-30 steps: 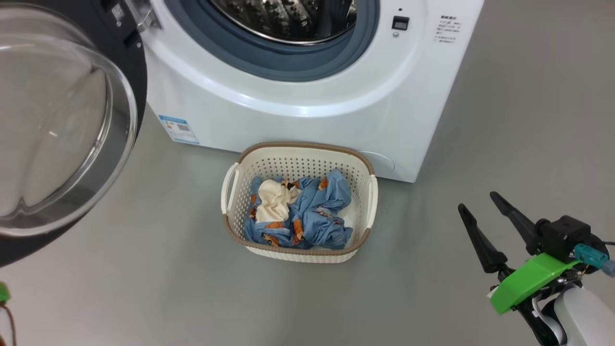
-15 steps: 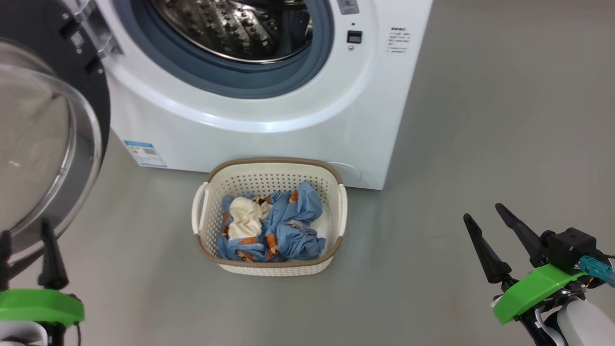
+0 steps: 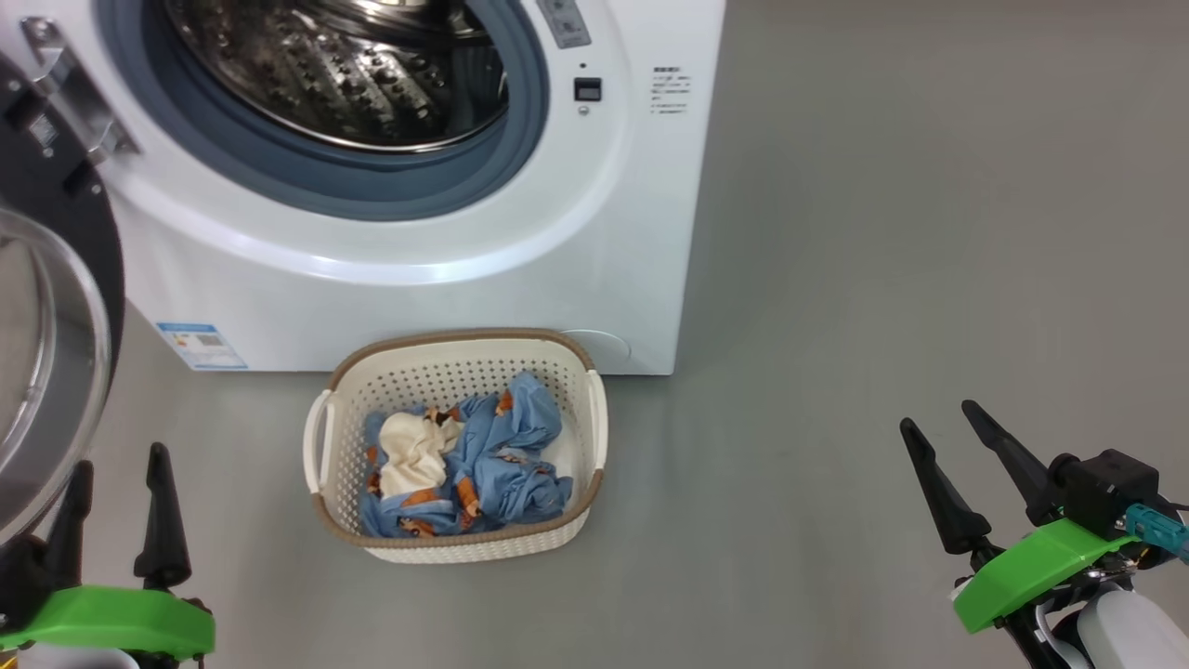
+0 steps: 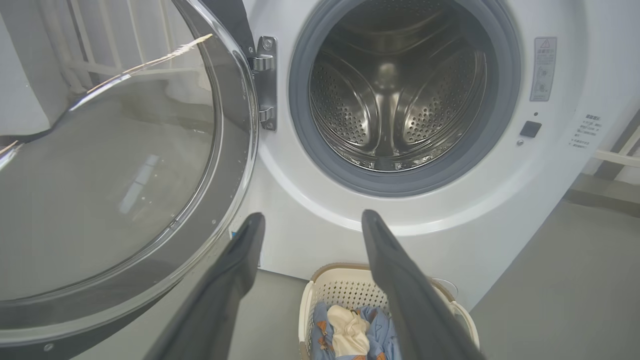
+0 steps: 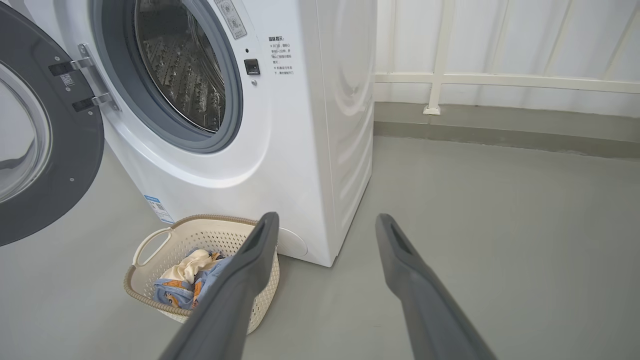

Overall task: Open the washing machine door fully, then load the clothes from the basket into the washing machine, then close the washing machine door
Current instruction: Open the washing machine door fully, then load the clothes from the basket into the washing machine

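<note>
Both sets of fingers stand spread wide and hold nothing: the left fingers hover low beside the washing machine door, and the right fingers are well off to the right over bare floor. The door hangs swung out to the left of the washing machine, so the drum mouth looks clear and loading seems to be the step in hand. The clothes lie bunched in the basket, which sits on the floor just in front of the machine, below the opening. To do it well, bring one arm straight down over the heap, straddle a thick fold of blue cloth, and pinch deep enough to gather plenty. Lift high before heading for the drum, since trailing cloth could snag the rim or drag the light basket along. Release well inside the gasket, so nothing hangs over its lip
</note>
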You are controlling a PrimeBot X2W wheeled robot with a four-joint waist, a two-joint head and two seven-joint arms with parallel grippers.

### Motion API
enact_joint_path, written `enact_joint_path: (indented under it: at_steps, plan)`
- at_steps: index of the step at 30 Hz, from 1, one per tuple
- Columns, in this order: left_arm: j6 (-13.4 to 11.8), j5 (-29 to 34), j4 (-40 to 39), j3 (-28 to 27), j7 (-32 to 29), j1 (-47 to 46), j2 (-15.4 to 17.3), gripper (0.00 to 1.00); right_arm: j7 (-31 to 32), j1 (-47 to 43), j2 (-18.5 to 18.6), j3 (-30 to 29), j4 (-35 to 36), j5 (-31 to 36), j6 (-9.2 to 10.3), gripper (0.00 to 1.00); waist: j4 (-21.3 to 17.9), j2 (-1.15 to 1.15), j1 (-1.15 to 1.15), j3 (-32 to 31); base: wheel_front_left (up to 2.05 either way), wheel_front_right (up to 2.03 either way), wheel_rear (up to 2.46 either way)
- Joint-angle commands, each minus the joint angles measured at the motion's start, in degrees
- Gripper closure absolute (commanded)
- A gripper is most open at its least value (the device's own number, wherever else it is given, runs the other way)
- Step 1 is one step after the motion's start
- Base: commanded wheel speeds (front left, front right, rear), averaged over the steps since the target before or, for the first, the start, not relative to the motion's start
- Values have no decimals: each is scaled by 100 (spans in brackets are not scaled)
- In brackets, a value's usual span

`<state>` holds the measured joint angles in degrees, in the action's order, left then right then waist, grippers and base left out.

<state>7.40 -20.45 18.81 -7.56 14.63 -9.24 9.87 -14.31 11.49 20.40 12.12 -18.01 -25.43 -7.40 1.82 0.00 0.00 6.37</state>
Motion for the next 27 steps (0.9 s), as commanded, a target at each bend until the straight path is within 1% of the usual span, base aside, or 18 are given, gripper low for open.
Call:
enact_joint_path:
  at_steps: [1,11,18,27]
  plan:
    - [8,-85,-197,-134,37,-22,199,0,-69,-69,65,57,147,-21,-9,0,-151,0,0,-29,0,0,0]
    - [8,-268,-383,150,37,275,188,0,-69,-143,12,-77,167,-26,-9,0,-506,0,0,-124,0,0,0]
    - [9,-356,-420,381,37,335,223,0,-69,-219,-4,-200,206,-20,-9,0,-633,0,0,-127,0,0,0]
    - [9,-442,-443,512,37,385,267,0,-69,-279,-39,-276,220,-1,-9,0,-691,0,0,-148,0,0,0]
